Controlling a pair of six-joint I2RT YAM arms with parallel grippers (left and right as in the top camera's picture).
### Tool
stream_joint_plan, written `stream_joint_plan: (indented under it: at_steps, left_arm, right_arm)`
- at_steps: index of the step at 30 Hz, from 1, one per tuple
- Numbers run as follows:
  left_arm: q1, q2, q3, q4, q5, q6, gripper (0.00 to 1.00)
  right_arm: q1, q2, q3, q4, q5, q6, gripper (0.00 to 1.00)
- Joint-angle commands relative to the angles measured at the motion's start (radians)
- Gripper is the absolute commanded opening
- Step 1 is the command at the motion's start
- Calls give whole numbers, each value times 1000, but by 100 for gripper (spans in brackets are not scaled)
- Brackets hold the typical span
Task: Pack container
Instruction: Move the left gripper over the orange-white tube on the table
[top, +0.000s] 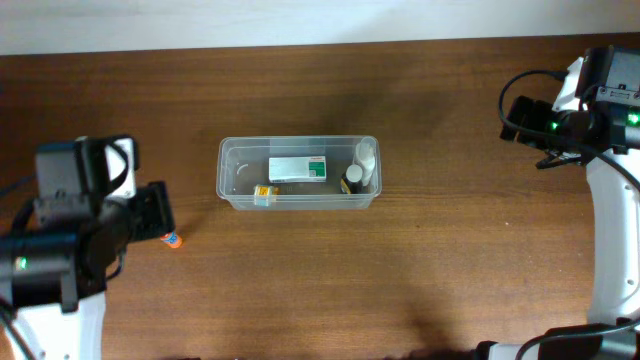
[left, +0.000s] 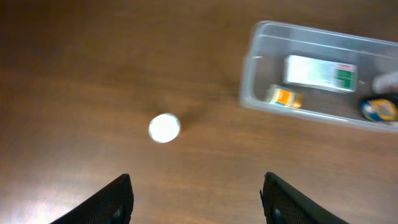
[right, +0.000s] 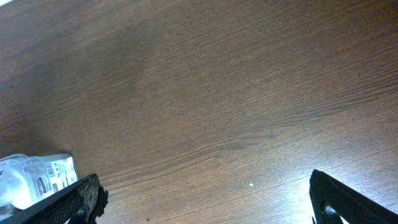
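The clear container (top: 228, 170) stands mid-table. It holds a white and green box (top: 297, 169), a small yellow item (top: 264, 194), a white bottle (top: 366, 158) and a dark bottle (top: 352, 182). A small bottle with a white cap and an orange label (top: 172, 240) stands on the table left of the container. My left gripper (top: 158, 218) is high above the table, open and empty. In the left wrist view the bottle's cap (left: 165, 128) is ahead of the open fingers (left: 196, 199), with the container (left: 249, 81) at upper right. My right gripper (top: 518, 115) is far right, open and empty (right: 205, 199).
The table is dark brown wood (top: 420, 270), with a pale wall strip along the far edge (top: 300, 20). In the right wrist view a clear, labelled piece (right: 37, 177) shows at the lower left edge; I cannot tell what it is.
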Motion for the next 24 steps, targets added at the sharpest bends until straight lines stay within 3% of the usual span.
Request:
stream_joint_plan:
  at_steps: [1, 9, 24]
  left_arm:
    - [57, -37, -108, 23, -36, -28, 67]
    - [136, -21, -338, 243, 22, -28, 81]
    - [136, 330, -394, 447, 37, -27, 82]
  right_arm:
    - [-6, 0, 4, 3, 9, 8, 98]
    - [-6, 0, 4, 3, 9, 8, 99]
    - [-6, 0, 4, 3, 9, 8, 98]
